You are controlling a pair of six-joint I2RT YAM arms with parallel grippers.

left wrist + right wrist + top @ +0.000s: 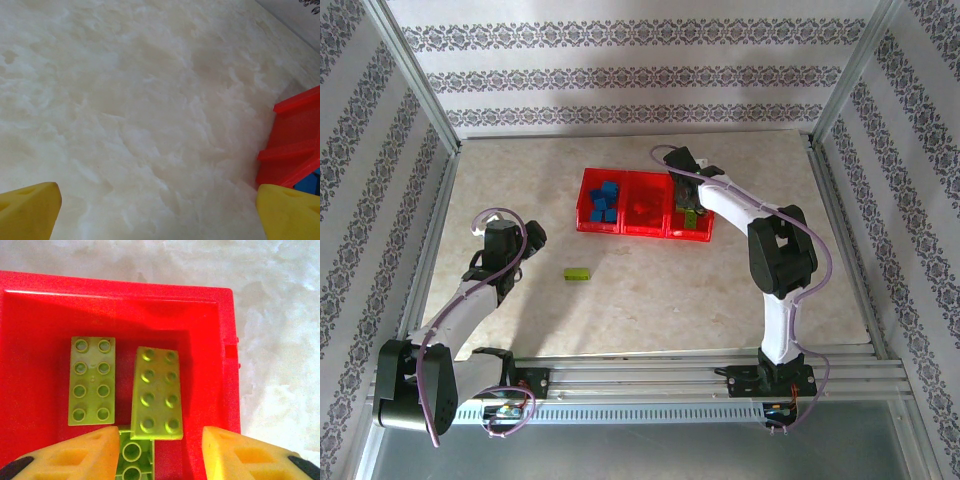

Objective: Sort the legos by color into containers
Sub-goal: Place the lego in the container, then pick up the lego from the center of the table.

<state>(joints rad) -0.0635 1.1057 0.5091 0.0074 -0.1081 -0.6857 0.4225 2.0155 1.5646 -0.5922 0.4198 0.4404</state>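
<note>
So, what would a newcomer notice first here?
The red three-compartment tray stands out on the table, with blue bricks in its left compartment. The right hand hangs open over the right compartment, where lime green bricks lie. One stray lime green brick lies outside it.

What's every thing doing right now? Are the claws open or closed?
Green legos, mostly studs up in tray's right compartment.
Blue legos, in left compartment.
Loose green lego, on table, unsorted.
Left gripper, open over table.
Right gripper, open above green legos.
</note>
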